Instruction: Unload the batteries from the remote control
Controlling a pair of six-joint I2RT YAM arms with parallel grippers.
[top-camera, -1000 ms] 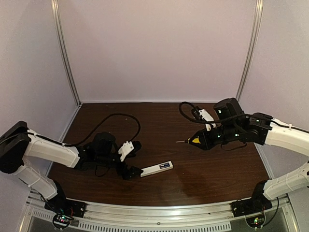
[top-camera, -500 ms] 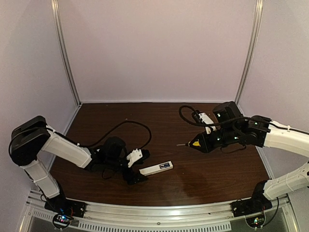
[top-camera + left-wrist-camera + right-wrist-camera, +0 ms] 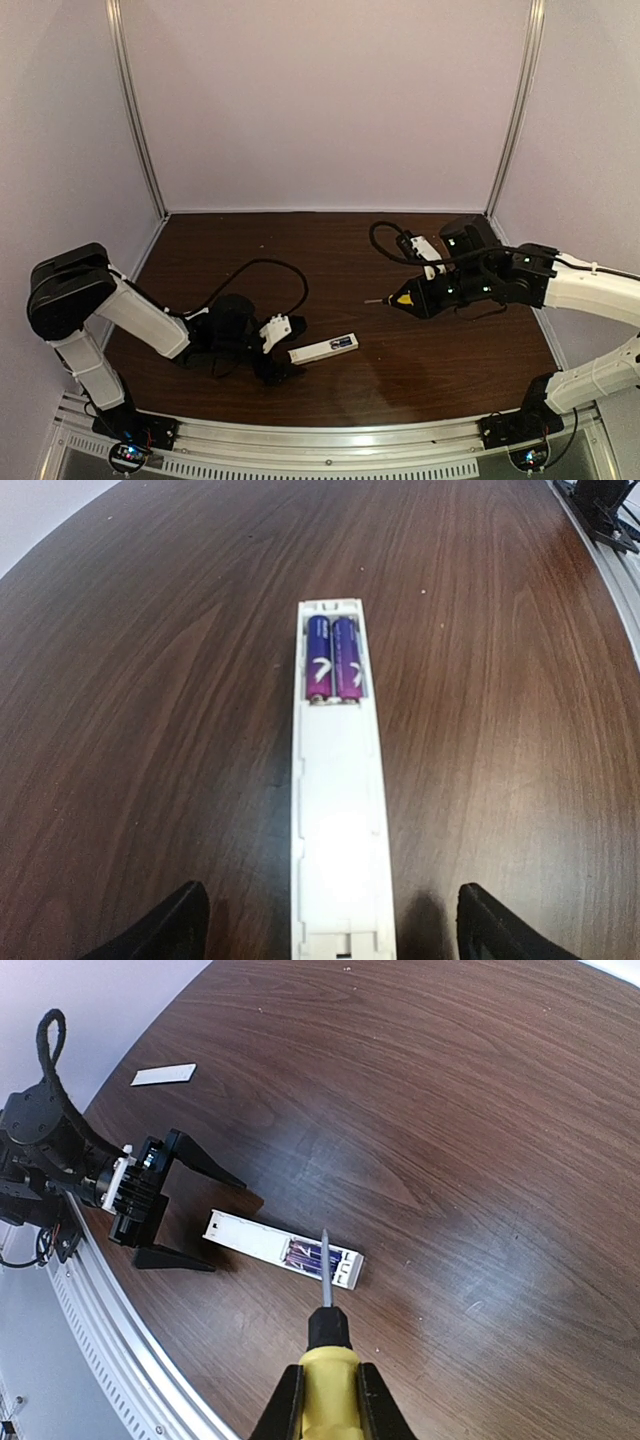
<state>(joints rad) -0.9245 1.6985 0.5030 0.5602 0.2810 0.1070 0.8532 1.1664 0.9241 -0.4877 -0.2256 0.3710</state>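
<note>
Looking from above, the remote control lies flat near the counter's near edge, left of its middle. One end sits between the left fingers, which stand wide on either side without touching it. The right fingers are clamped on a yellow-handled screwdriver toward the counter's right edge.

From the left wrist, the batteries sit side by side in the open bay at the far end of the remote control. Its white body looks stiff, light and smooth, so it would probably skid unless pinched across its long sides.

From the right wrist, the screwdriver tip points toward the batteries. They look small and snug, so prying at one end seems wiser than pinching. The cover lies well apart.
</note>
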